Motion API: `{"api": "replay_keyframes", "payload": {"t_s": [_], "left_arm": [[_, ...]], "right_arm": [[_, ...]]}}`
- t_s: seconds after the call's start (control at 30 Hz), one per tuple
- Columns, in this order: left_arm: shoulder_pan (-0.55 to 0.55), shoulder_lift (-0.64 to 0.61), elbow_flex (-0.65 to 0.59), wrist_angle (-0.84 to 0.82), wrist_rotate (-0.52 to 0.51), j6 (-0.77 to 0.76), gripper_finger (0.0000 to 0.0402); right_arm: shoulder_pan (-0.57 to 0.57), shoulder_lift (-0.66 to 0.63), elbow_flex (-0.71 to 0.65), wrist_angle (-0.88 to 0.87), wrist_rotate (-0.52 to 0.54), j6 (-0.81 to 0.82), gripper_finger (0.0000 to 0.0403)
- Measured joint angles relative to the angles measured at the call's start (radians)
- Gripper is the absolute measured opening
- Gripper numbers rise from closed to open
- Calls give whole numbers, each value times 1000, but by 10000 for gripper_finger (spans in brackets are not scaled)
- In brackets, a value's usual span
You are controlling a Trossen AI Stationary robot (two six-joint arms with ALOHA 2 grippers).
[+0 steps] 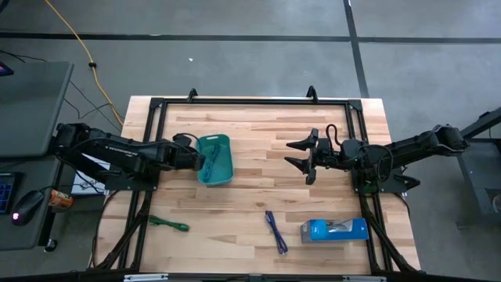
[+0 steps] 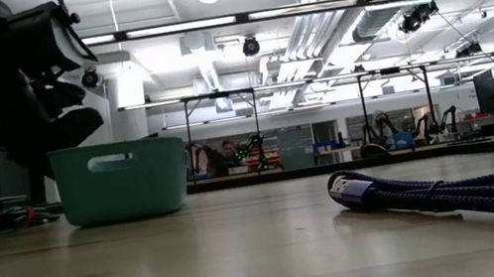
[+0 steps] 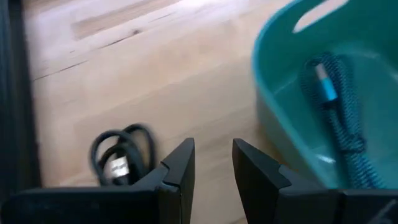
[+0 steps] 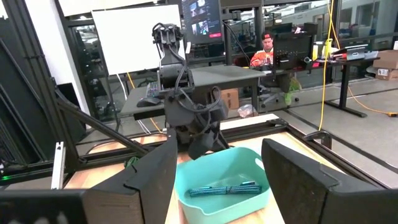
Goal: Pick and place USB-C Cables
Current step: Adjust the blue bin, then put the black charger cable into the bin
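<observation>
Your left hand (image 1: 210, 159) hangs just beside the teal tray (image 1: 223, 174), fingers slightly parted and pinching nothing; the light blue USB-C cable (image 4: 224, 189) lies inside the tray. Your right hand (image 1: 301, 155) hovers spread wide and empty above mid-desk (image 1: 250, 133). The green cable (image 1: 167, 225) sits near the desk's front-left edge, the dark blue-purple cable (image 1: 275, 232) front-center, just beside the bright blue box (image 1: 334, 229).

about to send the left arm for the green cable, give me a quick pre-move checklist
1. Light blue cable inside teal tray: ok.
2. Left gripper empty, fingers apart: ok.
3. Green cable lying free on the table: ok.
4. Purple cable lying apart from the blue box: ok.
5. Right gripper open, empty, away from the tray: ok.
6. Green cable's best grasp point: cannot tell.
</observation>
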Motion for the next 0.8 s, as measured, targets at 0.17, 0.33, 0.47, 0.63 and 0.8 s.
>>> {"api": "replay_keyframes", "payload": {"t_s": [0.17,0.33,0.47,0.63,0.8], "left_arm": [[4,0,0,102,13,69,87],[3,0,0,180,19,112,87],[2,0,0,251,23,161,87],[3,-3,0,235,34,208,87],[2,-63,0,92,5,113,87]], "right_arm": [[0,0,0,0,0,0,227],[0,0,0,0,0,0,227],[0,0,0,0,0,0,227],[0,0,0,0,0,0,227],[0,0,0,-6,0,0,227]]}}
